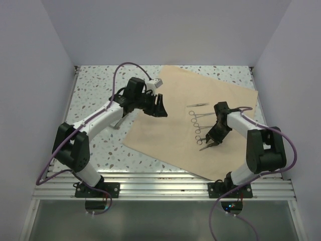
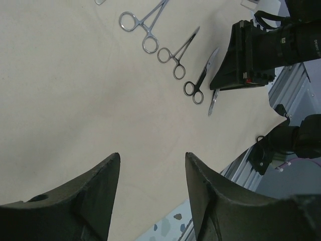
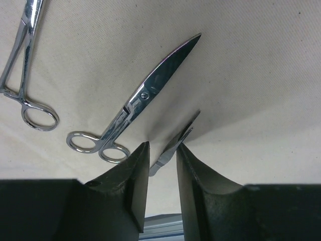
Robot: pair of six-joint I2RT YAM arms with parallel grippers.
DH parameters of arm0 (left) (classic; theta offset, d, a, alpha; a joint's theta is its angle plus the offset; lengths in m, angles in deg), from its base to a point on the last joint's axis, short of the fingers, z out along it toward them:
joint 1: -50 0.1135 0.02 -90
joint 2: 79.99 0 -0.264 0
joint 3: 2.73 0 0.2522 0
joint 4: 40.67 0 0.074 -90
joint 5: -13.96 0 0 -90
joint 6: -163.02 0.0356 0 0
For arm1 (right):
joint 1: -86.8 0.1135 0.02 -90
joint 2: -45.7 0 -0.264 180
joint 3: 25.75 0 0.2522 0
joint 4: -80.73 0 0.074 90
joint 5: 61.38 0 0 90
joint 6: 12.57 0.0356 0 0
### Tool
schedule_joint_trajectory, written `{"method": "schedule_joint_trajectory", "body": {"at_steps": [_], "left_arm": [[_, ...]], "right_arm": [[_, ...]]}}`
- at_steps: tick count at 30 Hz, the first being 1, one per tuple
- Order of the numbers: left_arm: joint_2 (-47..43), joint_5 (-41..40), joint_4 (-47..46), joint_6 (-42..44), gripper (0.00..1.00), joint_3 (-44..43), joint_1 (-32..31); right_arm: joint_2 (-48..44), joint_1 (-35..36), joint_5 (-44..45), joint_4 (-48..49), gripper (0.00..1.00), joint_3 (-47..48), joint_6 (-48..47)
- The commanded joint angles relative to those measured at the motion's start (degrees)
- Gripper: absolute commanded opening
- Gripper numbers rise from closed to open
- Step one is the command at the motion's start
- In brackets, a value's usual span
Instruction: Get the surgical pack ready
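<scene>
The left gripper [image 2: 152,159] is held open above the large tan paper-like wrap sheet [image 2: 75,90]. A thin steel instrument [image 3: 183,131] is straddled by the right gripper [image 3: 161,146]; whether it's actually clamped can't be told.

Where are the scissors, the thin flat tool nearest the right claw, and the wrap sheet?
scissors [image 3: 145,95]: right wrist view, on the pivot screw.
thin flat tool [image 3: 175,143]: right wrist view, on its shaft.
wrap sheet [image 3: 251,70]: right wrist view, bare tan area right of the blade.
</scene>
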Motion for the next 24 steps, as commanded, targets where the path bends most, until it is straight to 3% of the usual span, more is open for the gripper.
{"method": "schedule_joint_trajectory", "body": {"at_steps": [1,2,9,13,17,24], "left_arm": [[0.44,1.82,-1.11,1.47,0.59,-2.72,-0.43],[0.09,1.74,-1.38,1.39,0.62,-2.72,-0.61],[0.35,2.97,-4.98,-2.47,0.68,-2.02,-2.27],[0.26,1.73,-8.13,-6.25,0.73,-0.62,-4.03],[0.87,7.43,-21.02,-17.04,0.77,3.95,-5.09],[3.51,7.27,-20.62,-19.95,0.78,-1.31,-8.69]], "right_arm": [[-0.04,-0.5,2.49,0.54,0.31,-0.29,0.29],[0.05,-0.5,2.58,0.11,0.23,-0.29,0.11],[-2.41,-0.67,1.26,-1.03,0.0,-1.26,-2.44],[-8.82,-0.58,-1.37,-6.74,0.0,3.38,-5.33],[-16.2,-0.23,-9.37,-7.71,0.0,8.75,-8.59],[-15.51,2.57,-22.46,-1.23,0.0,15.35,-9.74]]}}
